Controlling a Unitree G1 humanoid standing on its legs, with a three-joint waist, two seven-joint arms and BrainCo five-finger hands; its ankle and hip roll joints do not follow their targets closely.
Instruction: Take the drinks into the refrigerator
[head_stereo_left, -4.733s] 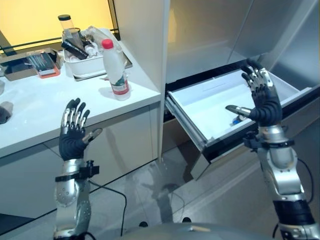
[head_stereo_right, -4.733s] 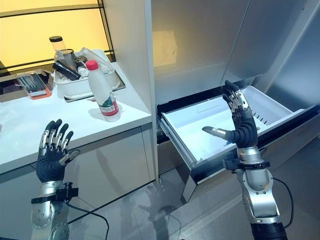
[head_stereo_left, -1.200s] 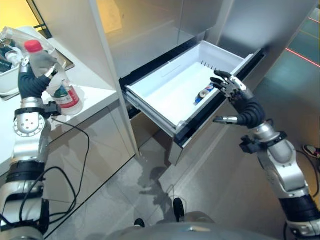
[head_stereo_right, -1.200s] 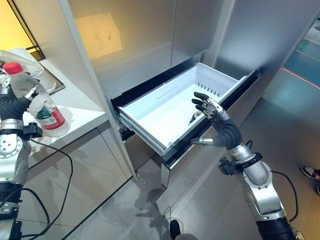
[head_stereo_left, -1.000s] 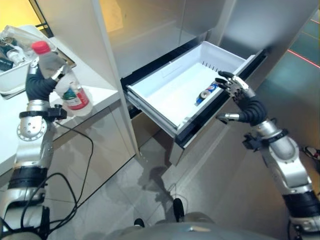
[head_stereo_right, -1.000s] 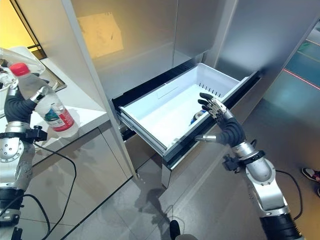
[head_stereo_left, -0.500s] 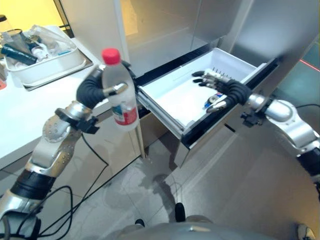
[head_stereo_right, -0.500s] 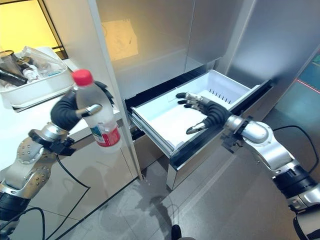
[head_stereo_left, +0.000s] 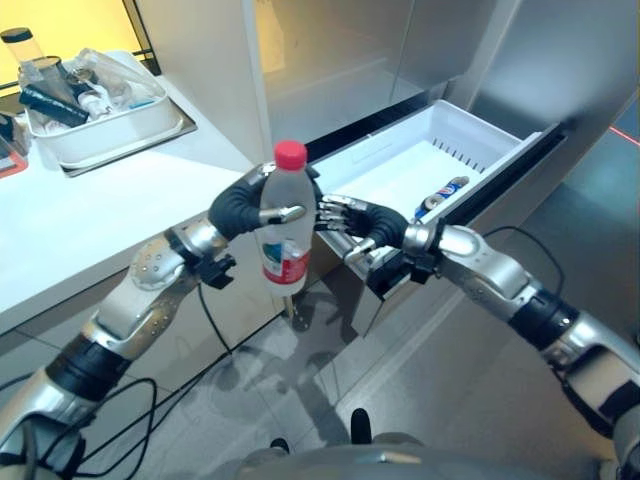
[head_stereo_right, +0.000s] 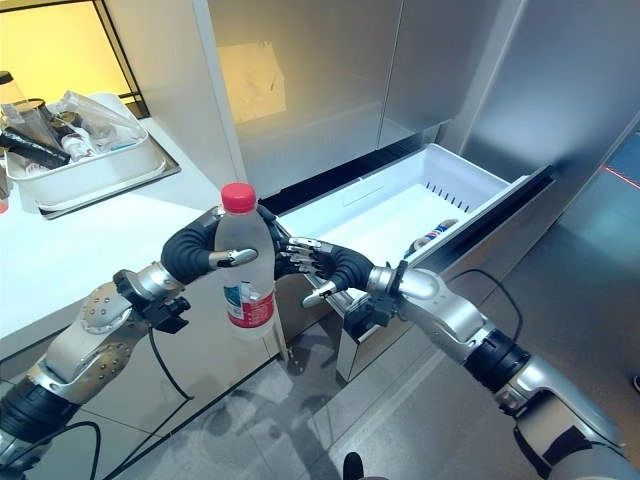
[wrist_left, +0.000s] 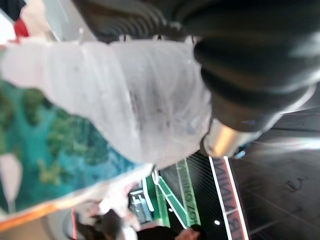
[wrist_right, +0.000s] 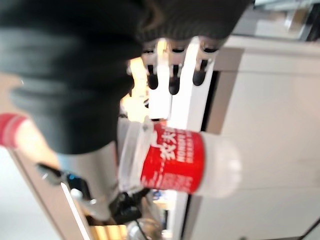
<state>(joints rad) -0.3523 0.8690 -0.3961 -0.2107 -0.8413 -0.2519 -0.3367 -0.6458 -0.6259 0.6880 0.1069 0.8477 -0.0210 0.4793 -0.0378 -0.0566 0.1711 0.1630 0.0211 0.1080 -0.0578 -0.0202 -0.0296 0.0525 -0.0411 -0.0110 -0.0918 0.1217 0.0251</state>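
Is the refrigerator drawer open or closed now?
Open: the white drawer is pulled out from the refrigerator, and a small can lies inside it.

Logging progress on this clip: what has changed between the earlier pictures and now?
The left hand closed round the bottle on the counter, lifted it off and carried it upright toward the refrigerator. The right hand left the drawer and swung over to the bottle, its fingers now open right beside it. The drawer stayed pulled out with the can lying in it; the white tub of items remained on the counter.
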